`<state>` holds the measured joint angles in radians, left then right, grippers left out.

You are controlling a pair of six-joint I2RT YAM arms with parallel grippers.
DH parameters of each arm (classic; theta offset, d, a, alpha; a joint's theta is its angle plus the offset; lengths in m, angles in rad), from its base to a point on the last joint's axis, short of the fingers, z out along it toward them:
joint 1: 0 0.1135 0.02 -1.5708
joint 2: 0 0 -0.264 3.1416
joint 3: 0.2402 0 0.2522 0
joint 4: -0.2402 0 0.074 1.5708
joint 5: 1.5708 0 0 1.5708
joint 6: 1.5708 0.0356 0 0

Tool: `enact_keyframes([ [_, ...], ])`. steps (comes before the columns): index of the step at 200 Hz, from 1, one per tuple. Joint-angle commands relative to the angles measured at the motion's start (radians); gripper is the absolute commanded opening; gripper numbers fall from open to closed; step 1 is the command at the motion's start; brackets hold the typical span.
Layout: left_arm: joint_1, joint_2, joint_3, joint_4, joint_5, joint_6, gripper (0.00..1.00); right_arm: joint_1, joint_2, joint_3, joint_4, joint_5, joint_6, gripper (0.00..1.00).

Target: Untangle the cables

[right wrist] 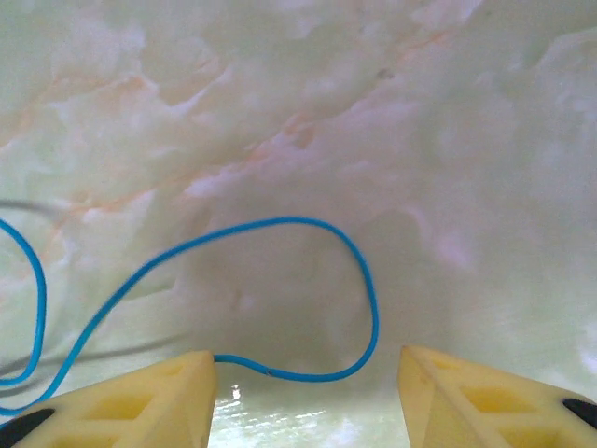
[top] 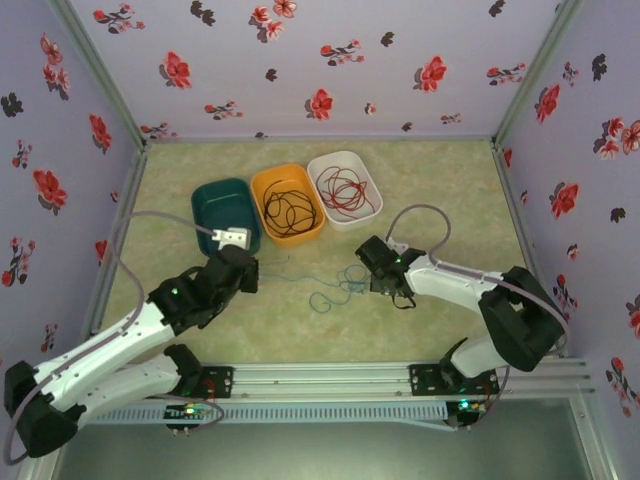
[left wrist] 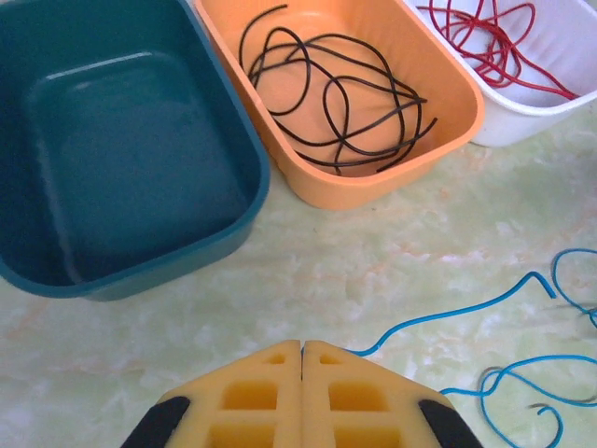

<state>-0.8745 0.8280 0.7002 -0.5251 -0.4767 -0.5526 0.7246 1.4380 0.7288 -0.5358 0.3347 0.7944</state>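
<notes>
Tabletop (right wrist: 392, 121) holds blue cable (right wrist: 280, 222) inside parted right pincer (right wrist: 306, 359).

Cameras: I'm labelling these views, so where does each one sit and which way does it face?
Top external: high behind the robot, looking down on the table; left arm and right arm show, bases at the bottom.
Left wrist: on the left arm, facing the green tub, orange tub and white tub; shut left tool at the bottom.
Right wrist: on the right arm, close above the table; open right tool either side of the blue cable.
Shared: both wrist views show the blue cable.
</notes>
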Motion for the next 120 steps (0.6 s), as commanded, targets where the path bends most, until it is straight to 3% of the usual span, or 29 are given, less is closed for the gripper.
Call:
enact_keyframes([
  [1, 0.009, -0.044, 0.019, -0.088, -0.082, 0.052, 0.0, -0.023, -0.044, -0.025, -0.07, 0.091, 0.035, 0.55],
  [62, 0.015, -0.133, 0.117, -0.142, -0.171, 0.152, 0.0, -0.13, -0.159, -0.094, -0.1, 0.116, 0.055, 0.53],
  [92, 0.015, -0.12, 0.177, -0.1, -0.066, 0.202, 0.0, -0.137, -0.231, -0.105, -0.022, 0.043, 0.007, 0.51],
  [120, 0.016, -0.082, 0.217, -0.072, 0.017, 0.219, 0.0, -0.092, -0.35, -0.139, 0.147, -0.083, -0.083, 0.57],
])
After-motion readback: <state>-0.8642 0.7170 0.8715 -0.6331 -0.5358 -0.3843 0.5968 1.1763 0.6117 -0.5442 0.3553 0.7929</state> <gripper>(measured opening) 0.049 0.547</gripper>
